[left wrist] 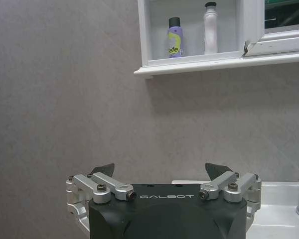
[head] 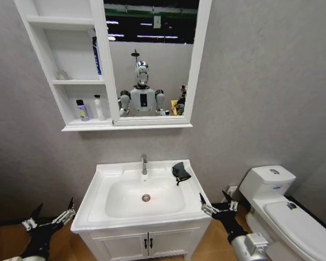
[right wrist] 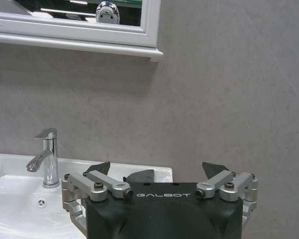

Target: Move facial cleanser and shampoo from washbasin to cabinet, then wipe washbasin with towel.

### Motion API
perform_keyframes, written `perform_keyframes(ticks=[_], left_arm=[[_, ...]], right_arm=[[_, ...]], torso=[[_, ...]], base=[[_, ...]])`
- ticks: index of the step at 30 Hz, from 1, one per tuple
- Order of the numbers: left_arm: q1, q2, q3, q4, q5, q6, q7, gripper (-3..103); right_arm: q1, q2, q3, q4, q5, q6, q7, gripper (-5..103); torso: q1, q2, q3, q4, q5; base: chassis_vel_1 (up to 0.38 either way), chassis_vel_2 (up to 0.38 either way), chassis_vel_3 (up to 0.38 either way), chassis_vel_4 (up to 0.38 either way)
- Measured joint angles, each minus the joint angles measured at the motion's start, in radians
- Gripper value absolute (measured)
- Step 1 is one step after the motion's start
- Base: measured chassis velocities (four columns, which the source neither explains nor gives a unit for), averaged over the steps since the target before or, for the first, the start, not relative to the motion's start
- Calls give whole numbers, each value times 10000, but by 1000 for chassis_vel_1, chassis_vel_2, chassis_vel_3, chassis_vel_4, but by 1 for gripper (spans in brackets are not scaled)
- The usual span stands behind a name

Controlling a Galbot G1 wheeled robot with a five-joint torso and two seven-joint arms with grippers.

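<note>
Hanging low at the two sides of the washbasin (head: 106, 179), both grippers are empty and touch nothing. In the head view the left gripper (head: 50, 218) is at about 8 o'clock from the basin bowl, beside the front left corner of the vanity, and its fingers stand wide apart. The right gripper (head: 215, 204) is at about 4 o'clock, just beside the front right corner of the basin, between the basin and the white toilet (head: 285, 209), and its fingers are also spread apart. The towel (head: 180, 172), a small dark cloth, lies crumpled on the flat back rim of the washbasin, at 3 o'clock from the chrome tap (head: 144, 163) and near it, but not in the bowl. In the right wrist view a dark corner of the towel (right wrist: 141, 176) shows on the basin rim behind the right gripper (right wrist: 158, 172), with the tap (right wrist: 48, 160) further along the rim. The metal drain (head: 146, 198) is in the middle of the bowl. On the wall at 12 o'clock above the basin hangs the cabinet (head: 70, 82). In its lowest shelf compartment two bottles stand upright side by side, a purple bottle with a dark cap (head: 82, 110) and a white bottle with a dark cap (head: 99, 107). The left wrist view shows the same two bottles, purple (left wrist: 175, 38) and white (left wrist: 210, 28), close but apart, above the left gripper (left wrist: 162, 172). Beside the shelves the mirror panel (head: 149, 60) reflects the robot.
</note>
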Motion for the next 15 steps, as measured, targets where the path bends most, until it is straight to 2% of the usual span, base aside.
perform_keyframes(ticks=[7,15], left_arm=[[0,2,1,0,-3,1,-1,100],[0,3,1,0,-3,1,-1,100]], right_arm=[[-42,-15,20,-31,22,58,-63,100],[-38,-37,25,-114,36,135,-101,100]], torso=[[-2,0,0,0,0],[-1,0,0,0,0]], base=[[0,0,0,0],[-59,54,63,-66]])
